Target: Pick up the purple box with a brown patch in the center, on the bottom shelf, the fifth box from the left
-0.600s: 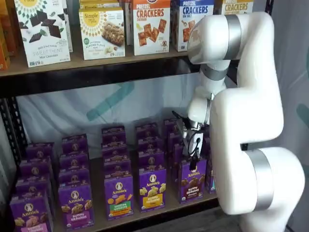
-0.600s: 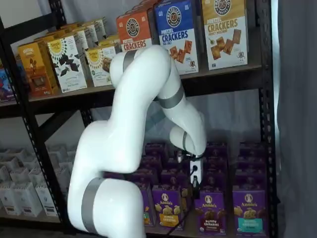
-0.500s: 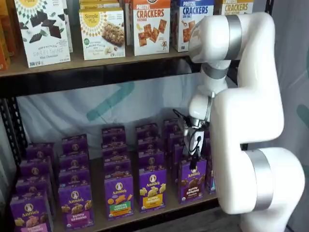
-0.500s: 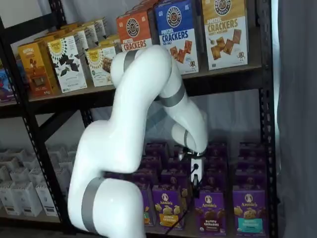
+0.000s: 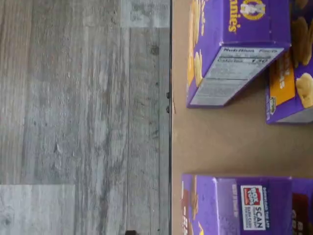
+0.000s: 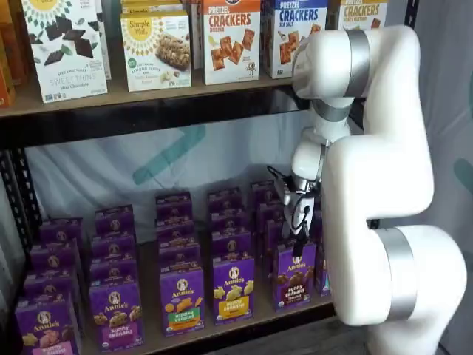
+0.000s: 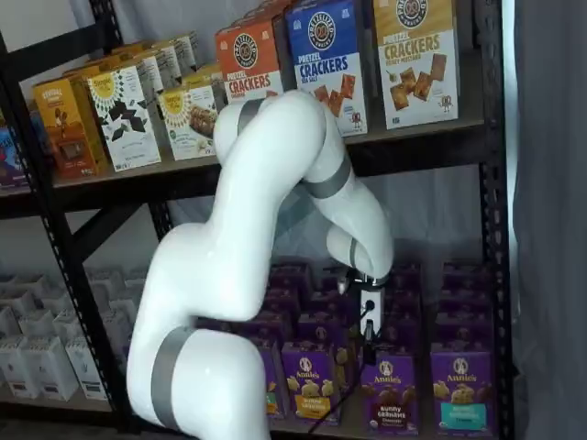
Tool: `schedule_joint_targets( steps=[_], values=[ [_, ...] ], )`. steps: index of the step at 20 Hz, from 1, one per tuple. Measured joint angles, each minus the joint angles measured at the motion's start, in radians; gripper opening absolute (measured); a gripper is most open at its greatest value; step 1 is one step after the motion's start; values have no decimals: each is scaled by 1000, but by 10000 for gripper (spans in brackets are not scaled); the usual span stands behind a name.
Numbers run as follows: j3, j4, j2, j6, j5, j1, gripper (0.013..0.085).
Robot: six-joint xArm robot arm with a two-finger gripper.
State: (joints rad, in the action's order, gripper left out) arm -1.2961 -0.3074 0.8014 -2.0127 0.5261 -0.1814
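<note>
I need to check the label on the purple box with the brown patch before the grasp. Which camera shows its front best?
A shelf view shows the purple box best: front nearly square-on, brown cookies and strip visible. In a shelf view it appears at an angle, beside the arm. The wrist view shows purple boxes from above; I cannot tell which is it.

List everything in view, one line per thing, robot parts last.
purple box: one, purple with brown cookies, front of the bottom shelf, directly under the gripper.
other purple Annie's boxes: many, purple, in rows across the bottom shelf.
cracker boxes: three, orange, blue and yellow, upper shelf.
Simple Mills boxes: several, white and yellow, upper shelf.
white cartons: many, neighbouring rack, low.
arm: one, white with grey bands.
gripper: one, black fingers, pointing down.
</note>
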Motion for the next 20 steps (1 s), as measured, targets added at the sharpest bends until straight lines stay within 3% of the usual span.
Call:
schedule_joint_targets(
  steps=[11,20],
  values=[
    [-124,61,135,51,-10,0,850],
    [-141,55,190,51,-76,11,850]
  ],
)
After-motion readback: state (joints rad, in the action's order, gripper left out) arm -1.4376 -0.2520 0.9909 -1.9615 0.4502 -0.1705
